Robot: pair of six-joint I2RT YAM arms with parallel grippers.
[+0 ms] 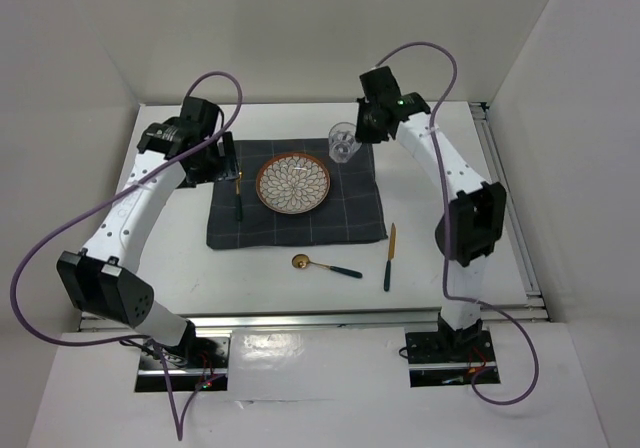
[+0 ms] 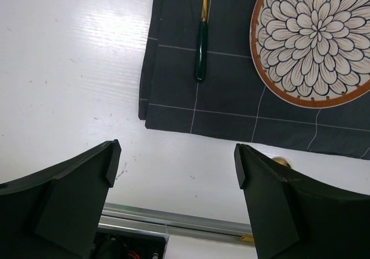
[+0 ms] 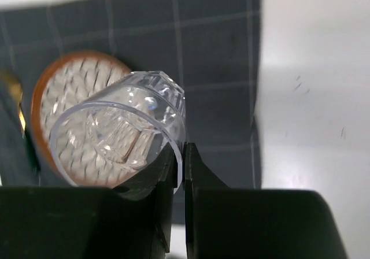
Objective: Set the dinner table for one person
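Note:
The white dinner table [image 1: 150, 258] bears a dark grey gridded cloth [image 1: 330, 218]. On the cloth lies a flower-patterned plate [image 1: 293, 183], with a green-handled gold utensil [image 1: 238, 200] to its left. My right gripper [image 1: 358, 133] is shut on the rim of a clear glass [image 1: 343, 142] at the cloth's far right corner. In the right wrist view its fingers [image 3: 196, 172] pinch the glass wall [image 3: 124, 126]. My left gripper [image 2: 176, 155] is open and empty, above bare table by the cloth's left edge [image 2: 173, 97], with the utensil [image 2: 201, 51] beyond it.
A gold spoon with a green handle [image 1: 325, 265] lies on the table in front of the cloth. A knife [image 1: 389, 256] lies to its right. White walls enclose the table on three sides. A metal rail [image 1: 300, 318] runs along the near edge.

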